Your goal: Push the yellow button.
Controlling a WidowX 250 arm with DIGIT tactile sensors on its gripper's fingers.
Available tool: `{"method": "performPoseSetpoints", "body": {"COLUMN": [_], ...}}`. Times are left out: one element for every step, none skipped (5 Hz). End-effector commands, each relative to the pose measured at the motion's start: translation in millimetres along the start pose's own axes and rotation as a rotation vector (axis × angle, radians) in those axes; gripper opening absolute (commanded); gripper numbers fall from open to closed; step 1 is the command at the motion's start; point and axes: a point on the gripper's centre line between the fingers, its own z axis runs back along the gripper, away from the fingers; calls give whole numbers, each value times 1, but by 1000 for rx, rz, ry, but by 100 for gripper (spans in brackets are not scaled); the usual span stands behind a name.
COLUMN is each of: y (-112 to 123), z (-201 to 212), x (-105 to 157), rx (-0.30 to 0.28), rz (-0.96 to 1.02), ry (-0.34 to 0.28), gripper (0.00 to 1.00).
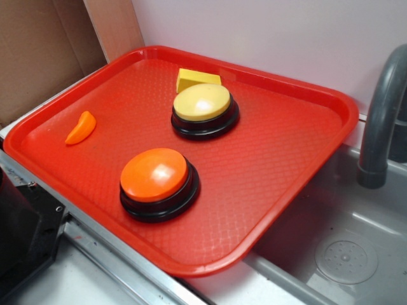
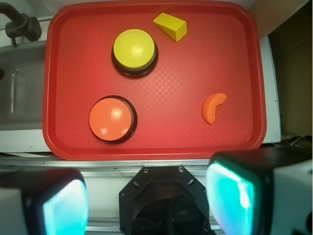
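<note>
Red plastic is carrying the whole scene: a cafeteria tray [image 2: 54,78] is lying beside a grey sink [image 1: 356,254], and the yellow button [image 2: 134,49] is sitting toward the tray's far edge, near its middle, with nothing on top of it. A small yellow wedge block [image 2: 170,25] is resting just beside it, closer to the far rim, while the orange button [image 2: 111,118] is standing nearer the front edge and a curved orange piece [image 2: 213,107] is lying well apart toward the side away from the sink. The claw [image 2: 146,198] is hanging high above the tray's near rim, its two fingers [image 2: 234,196] standing wide apart and holding nothing. The button's glossy dome is looking hard and slick on a squat black base, so it probably calls for no grasp at all; a straight downward press on the crown of the dome seems safest, since an off-centre touch could skid off or slide the base across the textured tray.
</note>
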Motion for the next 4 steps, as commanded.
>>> {"method": "performPoseSetpoints", "body": {"y": [0,-5,-14,-23], "z": [0,-39,-72,-105], "x": [0,46,92,107], "rx": [0,9,61,78], "rz": [0,-138,-127,-102], "ry": [0,-74,-119,-87], "gripper": [100,100,100,100]}}
